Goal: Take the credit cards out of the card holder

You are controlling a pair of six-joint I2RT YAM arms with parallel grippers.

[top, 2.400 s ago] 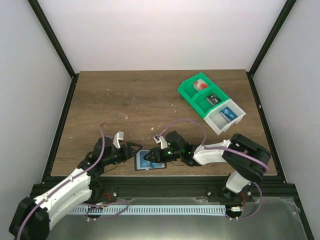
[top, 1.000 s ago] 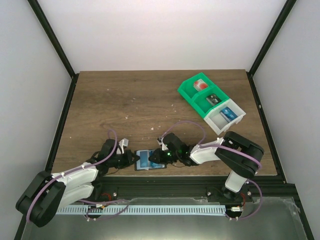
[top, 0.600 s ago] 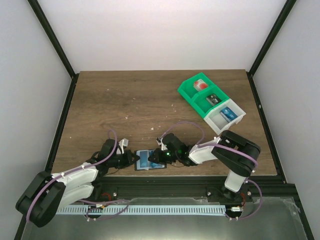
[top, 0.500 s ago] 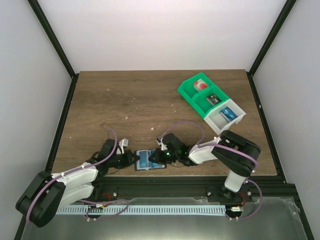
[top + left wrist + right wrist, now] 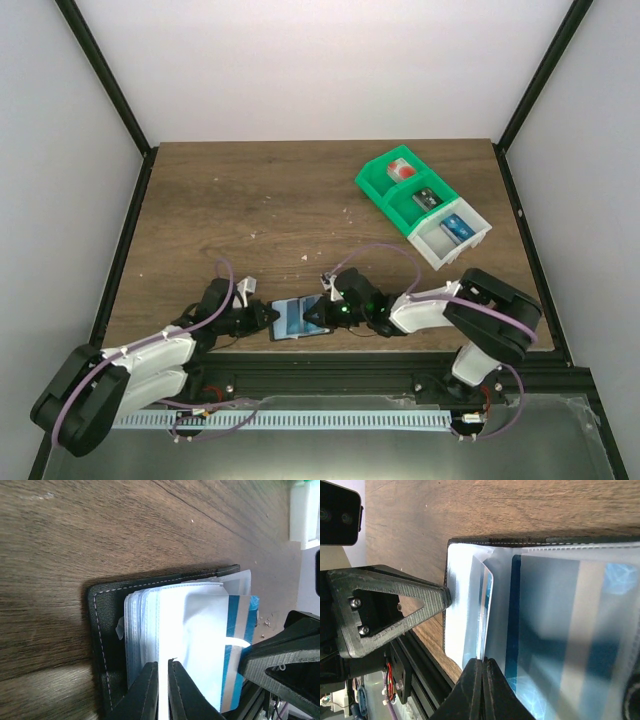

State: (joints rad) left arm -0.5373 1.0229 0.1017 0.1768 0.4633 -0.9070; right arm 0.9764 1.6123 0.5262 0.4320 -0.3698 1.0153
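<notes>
Blue card [image 5: 545, 630] lies sleeved; right gripper [image 5: 482, 662], pinched shut, may catch only sleeve [image 5: 465, 605] and drag the holder [image 5: 100, 630] from under the left gripper.

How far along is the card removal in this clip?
Done: the black-edged bifold card holder lies open. In hand: left gripper rests on its clear sleeves; right gripper is shut at a sleeve edge. Remaining: the bright blue credit cards sit sleeved; none is out.

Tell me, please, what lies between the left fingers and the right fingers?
The open card holder, with a blue credit card showing in its clear sleeves. The top external view shows it lying between them.
</notes>
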